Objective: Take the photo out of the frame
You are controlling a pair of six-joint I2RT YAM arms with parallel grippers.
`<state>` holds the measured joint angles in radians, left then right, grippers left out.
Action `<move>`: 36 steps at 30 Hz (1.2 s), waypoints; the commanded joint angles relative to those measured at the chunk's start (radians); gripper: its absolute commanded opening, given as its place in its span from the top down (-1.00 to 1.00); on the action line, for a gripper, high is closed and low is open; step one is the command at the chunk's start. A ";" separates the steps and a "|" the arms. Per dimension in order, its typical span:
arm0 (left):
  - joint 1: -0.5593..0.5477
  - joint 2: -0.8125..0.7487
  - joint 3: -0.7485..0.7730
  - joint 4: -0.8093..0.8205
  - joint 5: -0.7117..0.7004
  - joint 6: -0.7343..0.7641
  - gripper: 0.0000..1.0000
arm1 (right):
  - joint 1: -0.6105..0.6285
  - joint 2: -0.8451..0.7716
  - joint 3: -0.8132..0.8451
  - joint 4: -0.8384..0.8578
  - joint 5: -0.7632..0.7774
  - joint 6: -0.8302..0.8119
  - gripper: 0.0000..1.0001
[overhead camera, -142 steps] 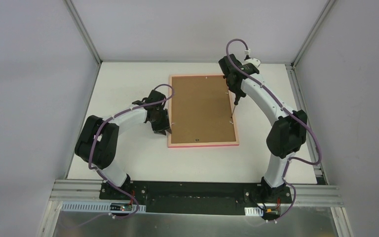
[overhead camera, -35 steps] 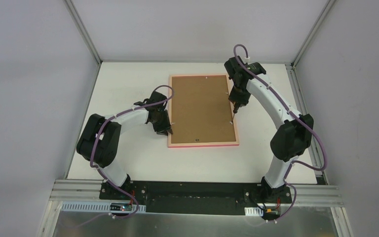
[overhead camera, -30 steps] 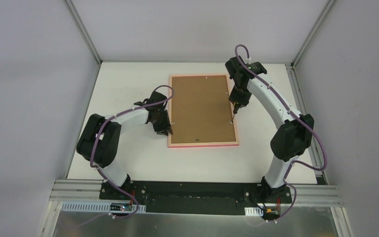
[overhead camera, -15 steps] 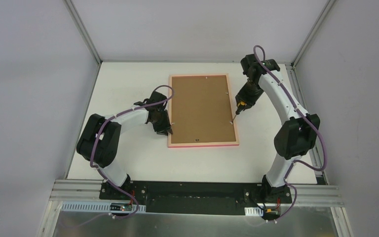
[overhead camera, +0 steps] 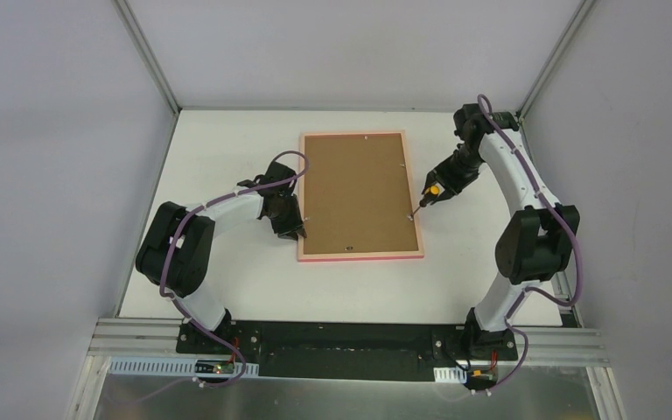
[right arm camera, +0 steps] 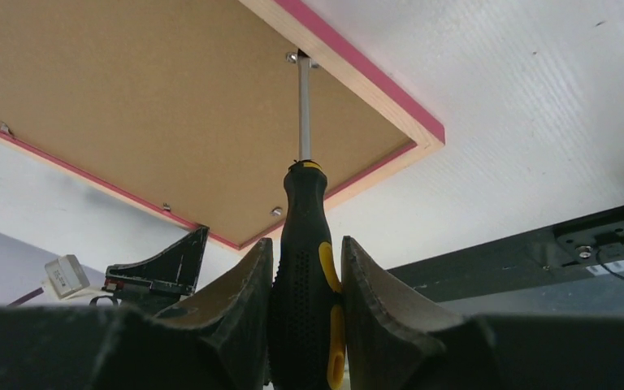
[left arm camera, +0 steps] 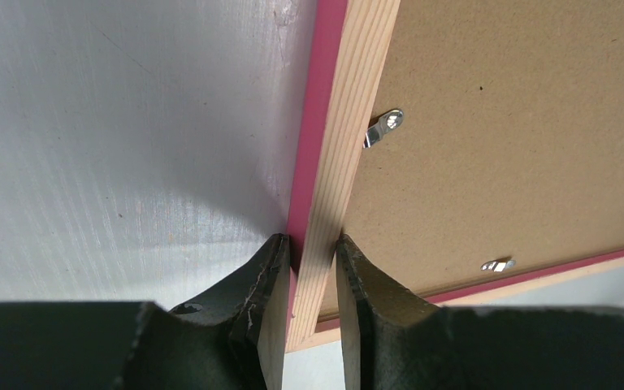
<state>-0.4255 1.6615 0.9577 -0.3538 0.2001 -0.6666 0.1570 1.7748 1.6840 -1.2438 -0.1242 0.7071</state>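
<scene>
Right wrist: right gripper (right arm camera: 306, 244) clamps screwdriver (right arm camera: 302, 203), tip on tab (right arm camera: 301, 58) dead ahead; left gripper (left arm camera: 311, 244) pinches frame (left arm camera: 357, 106) rail. Looks like tab-release step; next, swing tab clear of frame rail.

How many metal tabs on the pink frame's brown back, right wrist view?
4 tabs: one touching the black-and-yellow screwdriver, one near edge, two left edge; others possibly hidden.

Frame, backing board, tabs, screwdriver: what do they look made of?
The frame looks like pale bare wood, with grain lines showing on its back face; the outer side is pink, probably paint, matte. The backing board looks like brown fibreboard: flat, faintly speckled, dull. The tabs are small and shiny, so metal, likely steel. The screwdriver has a bright metal shaft and a textured black-and-yellow handle, probably rubbery plastic.
</scene>
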 commanded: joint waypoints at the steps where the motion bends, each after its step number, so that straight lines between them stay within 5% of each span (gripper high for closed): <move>1: -0.012 0.018 -0.017 -0.031 -0.010 -0.010 0.49 | -0.022 -0.010 -0.056 -0.034 -0.080 0.035 1.00; 11: -0.013 0.031 -0.005 -0.031 -0.008 -0.010 0.49 | -0.066 -0.045 -0.138 -0.003 -0.197 0.064 1.00; 36: -0.013 0.020 -0.027 -0.024 -0.016 -0.014 0.49 | -0.073 -0.098 -0.242 -0.064 -0.174 0.047 1.00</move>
<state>-0.4259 1.6615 0.9581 -0.3538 0.2001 -0.6666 0.0948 1.6932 1.4715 -1.2156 -0.3500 0.7391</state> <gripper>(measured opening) 0.262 0.350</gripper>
